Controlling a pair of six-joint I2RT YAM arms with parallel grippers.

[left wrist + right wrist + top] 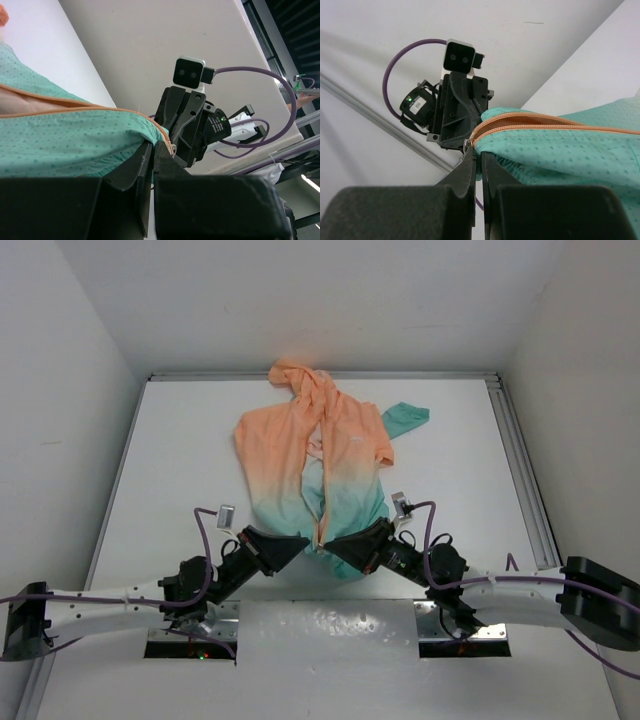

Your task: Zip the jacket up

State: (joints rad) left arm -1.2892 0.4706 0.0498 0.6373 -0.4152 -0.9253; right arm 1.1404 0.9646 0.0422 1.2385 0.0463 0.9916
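The jacket [320,440] lies on the white table, peach hood at the far side and teal hem held up off the table toward me. Its orange zipper [322,495] runs down the middle and gapes open along the chest. My left gripper [300,542] and right gripper [340,543] meet at the hem, one on each side of the zipper's bottom end. In the left wrist view the left gripper [153,145] is shut on teal hem fabric [60,140]. In the right wrist view the right gripper [480,155] pinches the hem [570,150] just beside a small metal zipper part [468,146].
A teal cuff [405,418] sticks out to the right of the jacket. A metal rail [520,470] runs along the table's right edge. White walls close in the table on three sides. Purple cables loop off both wrists.
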